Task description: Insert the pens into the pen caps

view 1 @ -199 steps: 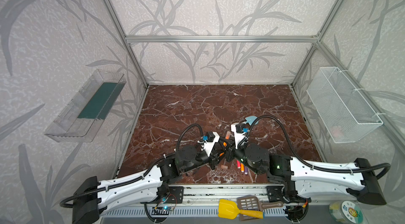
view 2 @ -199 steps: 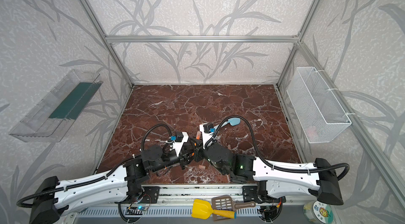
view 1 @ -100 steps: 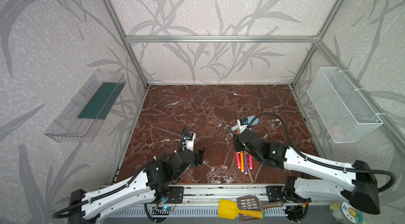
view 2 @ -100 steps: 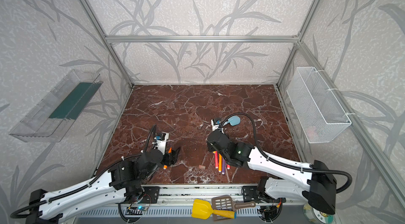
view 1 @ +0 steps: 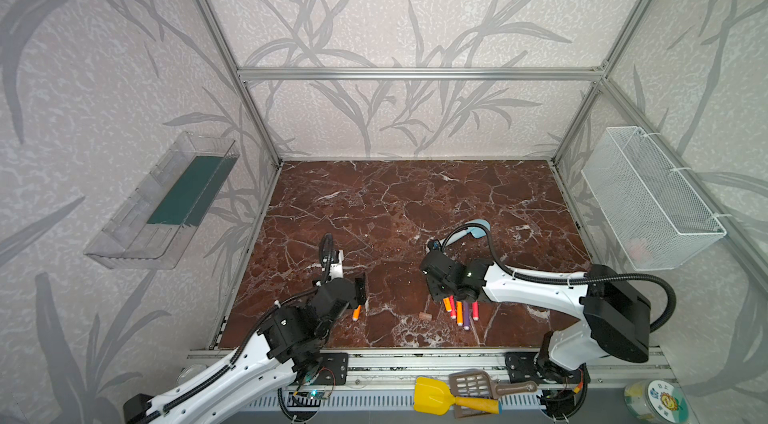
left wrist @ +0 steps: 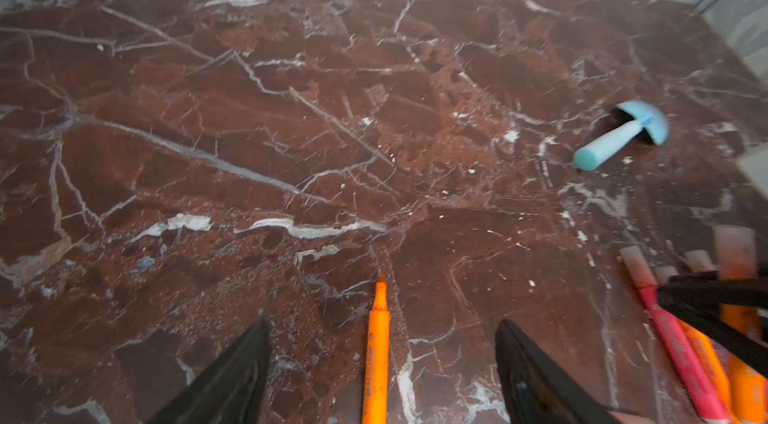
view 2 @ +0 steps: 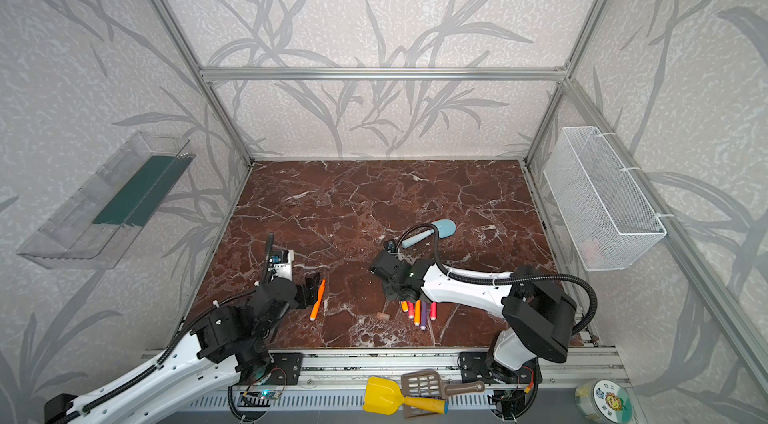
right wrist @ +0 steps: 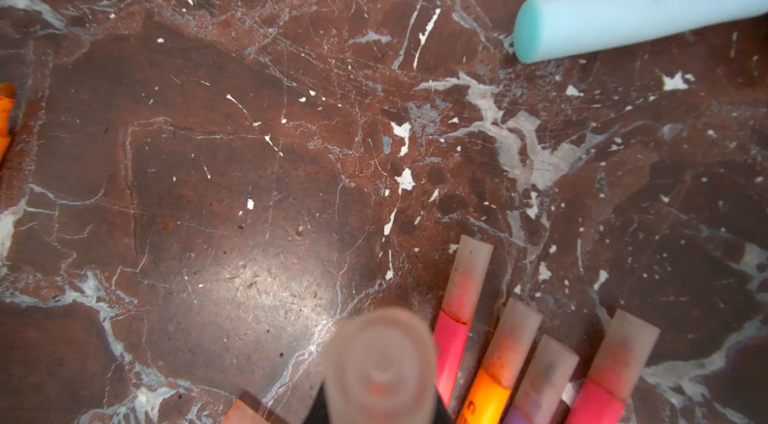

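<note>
Hangs left gripper (left wrist: 382, 318) spread astride bare orange pen (left wrist: 376, 359) flat on table (view 1: 395, 202), tip pointing straight away along reach (left arm nearest), clamps right gripper (view 1: 444, 296) on capped pen (right wrist: 380, 364), with spare cap (view 1: 424, 315) between arms.

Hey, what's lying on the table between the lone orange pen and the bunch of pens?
One loose cap, lying apart from both the orange pen and the pen bunch; both top views show it.

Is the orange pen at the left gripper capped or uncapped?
Uncapped. The orange pen shows a bare pointed tip in the left wrist view, lying loose between the left gripper's open jaws.
</note>
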Available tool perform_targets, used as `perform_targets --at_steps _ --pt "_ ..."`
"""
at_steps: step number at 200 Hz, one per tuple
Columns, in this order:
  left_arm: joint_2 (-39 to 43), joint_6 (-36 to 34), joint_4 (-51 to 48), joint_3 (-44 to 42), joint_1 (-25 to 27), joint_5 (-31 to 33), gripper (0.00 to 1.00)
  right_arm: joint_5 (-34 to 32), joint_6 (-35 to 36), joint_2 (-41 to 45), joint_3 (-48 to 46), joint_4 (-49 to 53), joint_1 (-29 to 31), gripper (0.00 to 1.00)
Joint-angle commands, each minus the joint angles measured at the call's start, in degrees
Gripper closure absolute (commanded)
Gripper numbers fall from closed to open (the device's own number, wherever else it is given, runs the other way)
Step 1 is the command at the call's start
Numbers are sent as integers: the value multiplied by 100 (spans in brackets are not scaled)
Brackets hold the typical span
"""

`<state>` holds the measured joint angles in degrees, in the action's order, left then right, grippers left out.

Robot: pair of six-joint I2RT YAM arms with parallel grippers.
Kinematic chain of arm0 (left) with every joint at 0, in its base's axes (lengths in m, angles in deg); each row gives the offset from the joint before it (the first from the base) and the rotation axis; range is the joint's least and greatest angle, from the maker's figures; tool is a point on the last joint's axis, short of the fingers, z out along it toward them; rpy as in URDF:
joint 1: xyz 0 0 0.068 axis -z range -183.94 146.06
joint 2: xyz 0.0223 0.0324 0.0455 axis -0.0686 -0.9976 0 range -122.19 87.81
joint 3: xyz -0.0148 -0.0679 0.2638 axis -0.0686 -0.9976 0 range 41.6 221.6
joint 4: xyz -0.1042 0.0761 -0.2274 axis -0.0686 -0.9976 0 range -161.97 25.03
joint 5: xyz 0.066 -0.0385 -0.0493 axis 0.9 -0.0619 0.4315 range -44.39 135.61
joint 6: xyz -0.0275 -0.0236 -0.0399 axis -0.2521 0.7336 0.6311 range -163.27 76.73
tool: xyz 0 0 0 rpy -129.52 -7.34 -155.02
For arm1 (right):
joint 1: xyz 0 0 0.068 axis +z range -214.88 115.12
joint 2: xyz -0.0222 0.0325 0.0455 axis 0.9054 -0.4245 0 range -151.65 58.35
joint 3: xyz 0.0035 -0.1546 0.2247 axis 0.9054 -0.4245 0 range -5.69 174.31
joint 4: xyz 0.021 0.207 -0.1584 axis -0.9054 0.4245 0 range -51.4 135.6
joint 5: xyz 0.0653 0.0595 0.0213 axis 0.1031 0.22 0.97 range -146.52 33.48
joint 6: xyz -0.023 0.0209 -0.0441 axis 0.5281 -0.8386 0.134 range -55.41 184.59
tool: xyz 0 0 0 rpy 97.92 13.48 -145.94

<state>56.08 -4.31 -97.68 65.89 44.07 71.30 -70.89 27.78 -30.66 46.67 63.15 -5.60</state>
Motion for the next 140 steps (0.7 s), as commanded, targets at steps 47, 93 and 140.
perform_targets --at_steps 47,93,140 --pt "-647 -43 309 124 -743 -614 15 217 -6 -678 556 499 -16 98" --pt "-960 213 470 172 -811 -768 17 59 -45 -845 382 454 -18 91" --pt "-1082 305 510 113 -818 -912 17 173 -9 -1304 196 33 -361 90"
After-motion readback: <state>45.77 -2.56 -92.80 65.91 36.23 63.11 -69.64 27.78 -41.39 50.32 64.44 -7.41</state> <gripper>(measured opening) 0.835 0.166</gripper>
